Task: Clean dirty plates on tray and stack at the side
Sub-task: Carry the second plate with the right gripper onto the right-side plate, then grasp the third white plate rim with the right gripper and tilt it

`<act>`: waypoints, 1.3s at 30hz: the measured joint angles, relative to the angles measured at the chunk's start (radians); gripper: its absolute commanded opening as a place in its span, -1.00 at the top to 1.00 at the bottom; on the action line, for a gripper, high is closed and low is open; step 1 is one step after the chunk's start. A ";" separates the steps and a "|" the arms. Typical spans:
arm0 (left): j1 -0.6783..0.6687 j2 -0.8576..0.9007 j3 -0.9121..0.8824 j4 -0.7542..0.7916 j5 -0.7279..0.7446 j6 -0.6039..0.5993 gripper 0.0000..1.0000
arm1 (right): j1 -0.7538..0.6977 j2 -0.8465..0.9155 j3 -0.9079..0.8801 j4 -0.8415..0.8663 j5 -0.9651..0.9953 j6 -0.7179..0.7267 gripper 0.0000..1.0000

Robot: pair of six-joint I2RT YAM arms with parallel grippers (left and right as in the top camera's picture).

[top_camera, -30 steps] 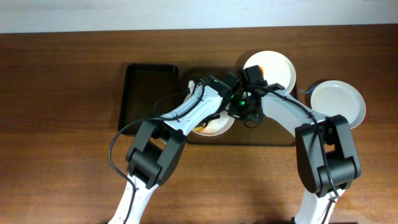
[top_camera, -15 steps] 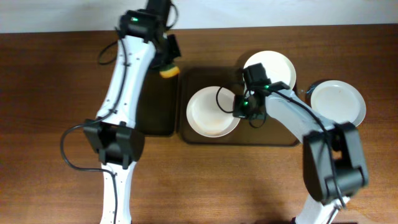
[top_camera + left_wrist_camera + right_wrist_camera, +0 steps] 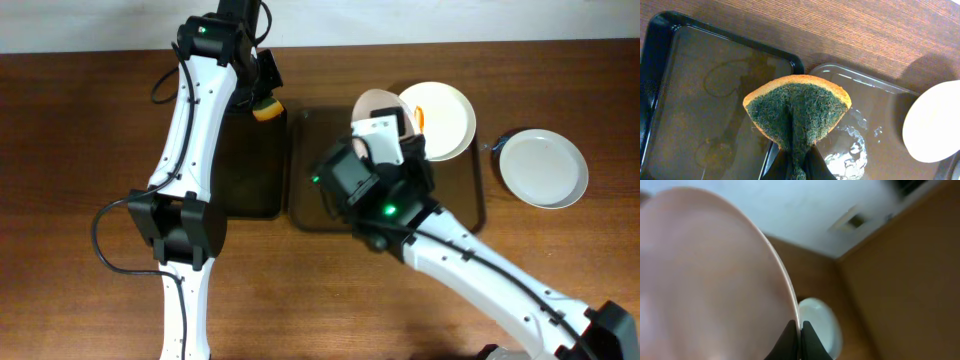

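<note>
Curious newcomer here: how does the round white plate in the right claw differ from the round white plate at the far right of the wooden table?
The held round white plate is tilted steeply in the air; the far-right round white plate lies flat on the wooden table. The right claw pinches the held plate's rim; nothing touches the far-right plate. Both are round and white.

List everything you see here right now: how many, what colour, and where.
Sponge: one, yellow with green face, folded, over black tray's far right corner.
Black tray: one, black, left of centre.
Dark tray: one, dark translucent, centre.
Held plate: one, white, tilted above dark tray.
Dirty plate: one, white with orange smear, dark tray's far right corner.
Side plate: one, white, right of both trays.
Left end effector: one, black, shut on sponge.
Right end effector: one, black, shut on held plate's rim.
</note>
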 measured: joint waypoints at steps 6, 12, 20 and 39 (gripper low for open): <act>0.000 0.013 0.000 -0.018 0.029 0.000 1.00 | -0.003 0.000 0.000 -0.001 0.114 0.049 0.92; -0.004 0.050 -0.002 -0.036 0.030 0.000 1.00 | -0.393 -0.070 0.000 -0.042 -0.391 0.123 0.92; -0.018 0.050 -0.002 -0.030 0.030 0.000 1.00 | -1.296 -0.044 0.004 -0.018 -1.149 0.146 0.92; -0.045 0.050 -0.002 -0.013 0.030 0.003 1.00 | -1.203 0.312 0.257 -0.090 -1.611 -0.049 -0.66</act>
